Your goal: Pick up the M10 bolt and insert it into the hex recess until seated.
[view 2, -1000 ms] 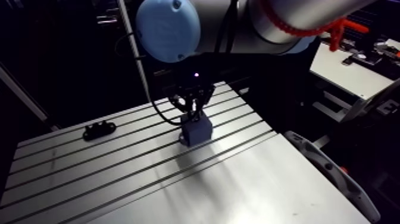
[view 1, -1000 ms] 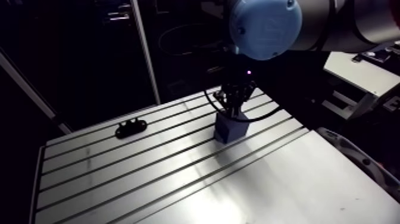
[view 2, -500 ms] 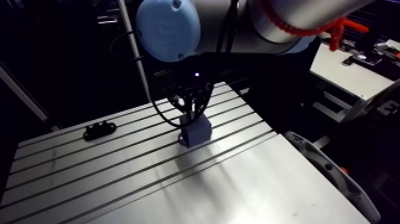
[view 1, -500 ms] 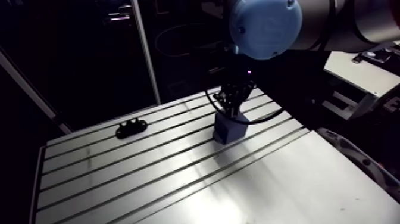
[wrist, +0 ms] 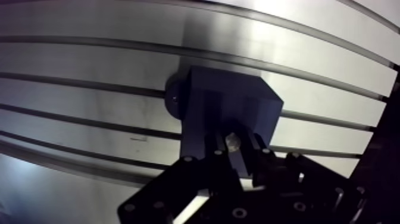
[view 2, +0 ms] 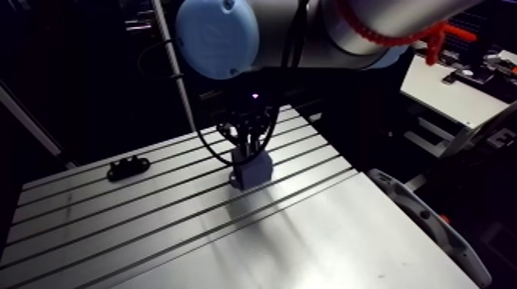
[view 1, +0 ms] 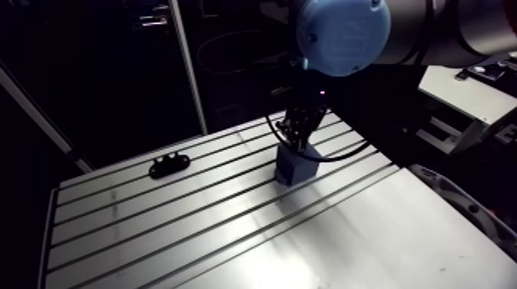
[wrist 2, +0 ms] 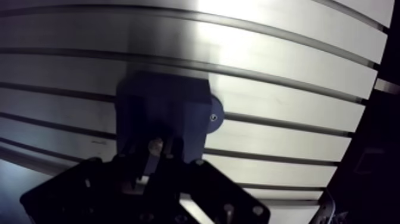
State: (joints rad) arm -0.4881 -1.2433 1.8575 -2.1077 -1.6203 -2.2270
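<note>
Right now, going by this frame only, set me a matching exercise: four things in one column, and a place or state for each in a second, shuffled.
Things:
1. M10 bolt
2. blue block
3. black part
4. gripper

Places or states:
A. lies alone on the table, well away from the gripper
B. shut on the bolt
C. clamped in the gripper
D. stands on the table right under the gripper

Pairs: 1-C, 2-D, 3-A, 4-B

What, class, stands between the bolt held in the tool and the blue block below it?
Nothing visible: the small grey metal bolt, pinched in the black two-finger tool, sits directly over the dark blue block, whose recess is hidden.
</note>
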